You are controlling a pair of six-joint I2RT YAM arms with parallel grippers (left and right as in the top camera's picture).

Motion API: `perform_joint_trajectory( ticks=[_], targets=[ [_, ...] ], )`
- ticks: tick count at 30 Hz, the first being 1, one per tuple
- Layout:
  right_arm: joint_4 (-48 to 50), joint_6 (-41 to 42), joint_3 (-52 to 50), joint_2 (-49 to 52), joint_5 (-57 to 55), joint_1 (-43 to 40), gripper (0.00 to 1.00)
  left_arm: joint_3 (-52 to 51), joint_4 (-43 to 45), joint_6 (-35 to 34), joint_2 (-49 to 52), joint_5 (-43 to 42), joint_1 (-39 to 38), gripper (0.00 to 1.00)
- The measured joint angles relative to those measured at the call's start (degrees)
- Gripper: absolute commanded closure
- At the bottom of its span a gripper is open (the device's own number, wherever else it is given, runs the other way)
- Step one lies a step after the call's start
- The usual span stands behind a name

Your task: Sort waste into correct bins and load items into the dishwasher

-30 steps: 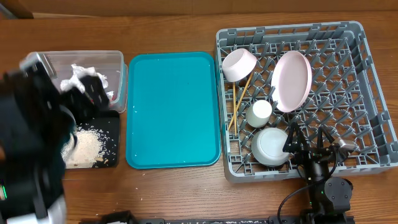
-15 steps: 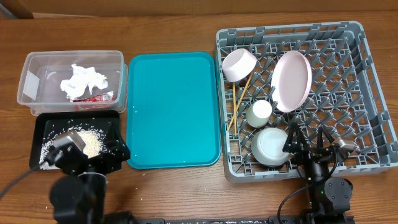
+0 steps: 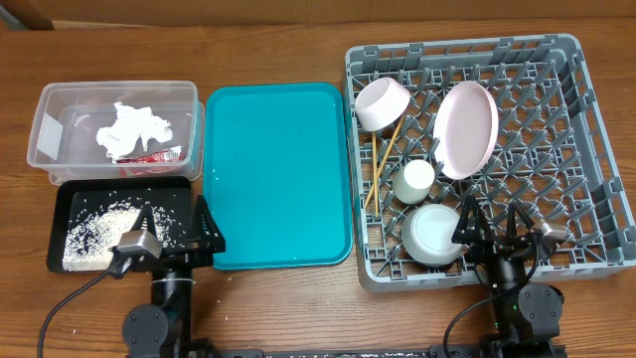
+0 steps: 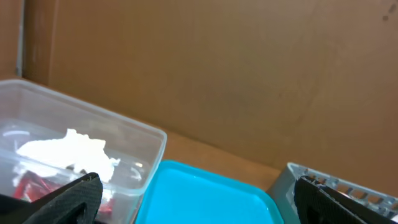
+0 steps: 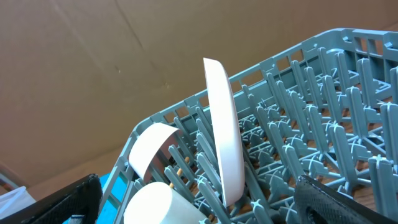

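Wide open and empty, the left pincer [image 3: 171,227] hangs by the black tray [image 3: 60,199] of rice [image 3: 99,224], the right pincer [image 3: 492,227] beside the grey-green bowl [image 3: 429,234] in the dish rack [image 3: 586,139]. The napkin [image 3: 132,127] and wrapper [image 3: 159,155] lie in the clear tub [image 3: 50,129]. A low sweep could scatter rice.

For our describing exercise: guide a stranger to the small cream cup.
Find the big grey dish rack on the right. Inside, the cream cup sits between the wooden chopsticks and the upright pink plate. It alone is small and cream.
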State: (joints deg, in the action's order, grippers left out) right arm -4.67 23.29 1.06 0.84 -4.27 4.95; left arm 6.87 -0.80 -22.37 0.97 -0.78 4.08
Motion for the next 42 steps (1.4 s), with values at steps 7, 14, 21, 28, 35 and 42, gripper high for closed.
perform_joint_trajectory(
  ticks=[7,14,21,28,35,42],
  targets=[
    [-0.02,0.02,0.00,0.00,0.00,0.00,0.00,-5.79,-0.24,0.15,-0.02,1.05,-0.74,0.00],
    [-0.02,0.02,0.00,0.00,0.02,0.00,0.00,-6.38,-3.63,6.62,-0.11,1.53,-2.99,0.00],
    [-0.02,0.00,0.00,0.00,0.02,0.00,0.00,-6.38,-3.63,9.05,-0.11,1.51,-2.99,0.00],
    [-0.02,0.00,0.00,0.00,0.02,0.00,0.00,-6.38,-3.63,9.11,-0.11,1.53,-2.97,0.00],
    [-0.02,0.00,0.00,0.00,0.04,0.00,0.00,-6.38,-3.63,9.27,-0.11,1.53,-2.99,0.00],
    [0.00,0.02,0.00,0.00,0.02,0.00,0.00,-6.36,-3.63,9.29,-0.11,1.53,-2.99,0.00]
  ],
)
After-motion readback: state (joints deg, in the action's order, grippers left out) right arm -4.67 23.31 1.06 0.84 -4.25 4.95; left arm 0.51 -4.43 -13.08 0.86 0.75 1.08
